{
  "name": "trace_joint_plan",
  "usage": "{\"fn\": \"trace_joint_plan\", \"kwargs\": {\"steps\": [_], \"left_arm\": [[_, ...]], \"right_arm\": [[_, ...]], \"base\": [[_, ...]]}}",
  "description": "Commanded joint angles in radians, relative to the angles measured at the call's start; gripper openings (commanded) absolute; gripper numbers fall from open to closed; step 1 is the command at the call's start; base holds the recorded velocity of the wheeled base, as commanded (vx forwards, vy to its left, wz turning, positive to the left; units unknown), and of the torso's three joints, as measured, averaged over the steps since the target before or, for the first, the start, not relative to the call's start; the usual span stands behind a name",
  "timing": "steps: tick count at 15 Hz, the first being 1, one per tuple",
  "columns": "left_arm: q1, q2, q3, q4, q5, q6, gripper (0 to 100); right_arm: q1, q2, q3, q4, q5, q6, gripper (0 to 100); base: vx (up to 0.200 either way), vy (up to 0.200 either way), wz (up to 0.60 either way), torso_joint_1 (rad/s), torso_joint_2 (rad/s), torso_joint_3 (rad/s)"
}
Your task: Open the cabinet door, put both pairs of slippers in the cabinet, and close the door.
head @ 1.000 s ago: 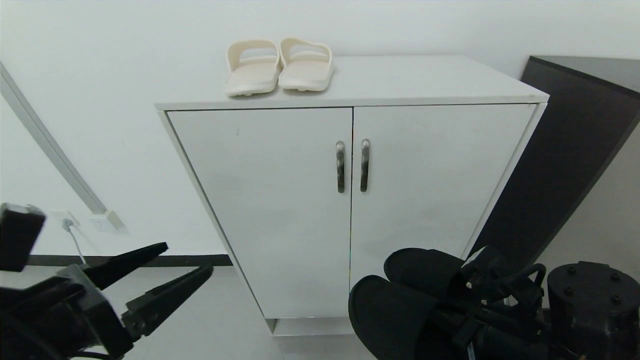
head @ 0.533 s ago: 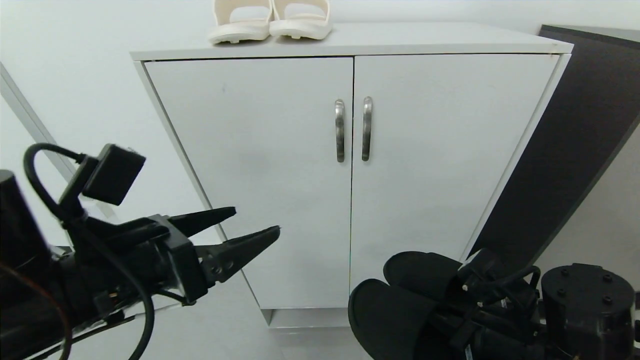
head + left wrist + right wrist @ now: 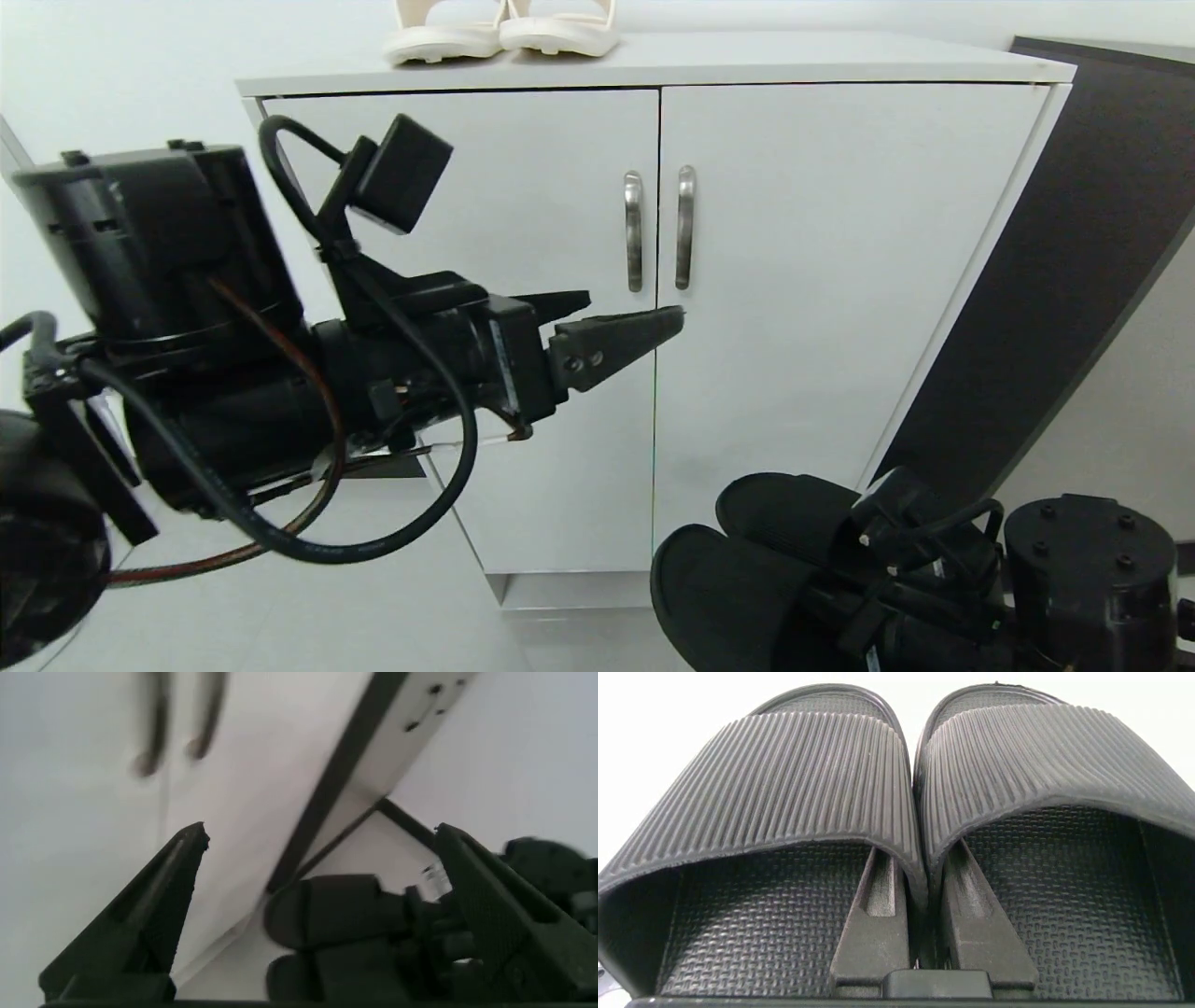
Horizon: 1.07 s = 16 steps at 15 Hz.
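The left gripper [image 3: 635, 310] sits mid-frame in the head view with its two tapered black fingers [image 3: 611, 341] parted and nothing between them. Their tips are level with the lower ends of the two metal handles, in front of the seam where the doors meet. In the left wrist view the left gripper [image 3: 320, 835] shows the same wide spread, one finger at each side of the frame, with the blurred handles in the upper left. Whether the tips touch the door cannot be told. The right gripper [image 3: 918, 854] holds the black slippers [image 3: 785, 775]. Its two fingers [image 3: 873, 919] reach in under the ribbed straps, one inside each slipper, pressed together on the adjoining inner walls. In the head view the black slippers [image 3: 747, 579] hang at the lower right, side by side, toes toward the cabinet and in front of the base of the right door. The white cabinet [image 3: 794, 65] fills the middle of the frame, and both the left door [image 3: 551, 187] and the right door [image 3: 840, 280] are closed. The left handle [image 3: 634, 231] and right handle [image 3: 684, 227] stand upright just beside each other. The cream slippers [image 3: 504, 33] rest on the cabinet's top at the upper centre-left, partly cut off by the frame edge. A dark panel [image 3: 1074, 280] leans beside the cabinet at the right.
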Motion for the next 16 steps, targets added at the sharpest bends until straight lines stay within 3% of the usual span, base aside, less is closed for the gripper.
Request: {"fn": "trace_joint_plan", "kwargs": {"steps": [1,5,8,12,14,16], "left_arm": [[-0.013,0.094,-0.102,0.005,-0.034,-0.021,100],[-0.022,0.192,-0.253,0.008,-0.117,-0.123,100],[-0.018,0.229,-0.317,0.008,-0.117,-0.156,100],[0.004,0.258,-0.355,0.011,-0.107,-0.159,100],[0.053,0.306,-0.398,0.011,-0.106,-0.157,100],[0.065,0.332,-0.420,0.011,-0.081,-0.156,100]], "right_arm": [[0.000,0.006,0.001,-0.001,0.002,0.002,0],[0.000,0.008,0.006,-0.001,0.006,0.002,0],[0.000,0.009,0.009,-0.001,0.006,0.000,0],[0.002,0.009,0.010,-0.001,0.005,-0.001,0],[0.002,0.008,0.012,-0.001,0.005,-0.001,0],[0.002,0.011,0.015,0.001,0.003,-0.001,0]], "base": [[0.000,0.000,0.00,0.000,0.00,0.000],[0.000,0.000,0.00,0.000,0.00,0.000],[0.000,0.000,0.00,0.000,0.00,0.000],[0.000,0.000,0.00,0.000,0.00,0.000],[0.000,0.000,0.00,0.000,0.00,0.000],[0.000,0.000,0.00,0.000,0.00,0.000]]}}
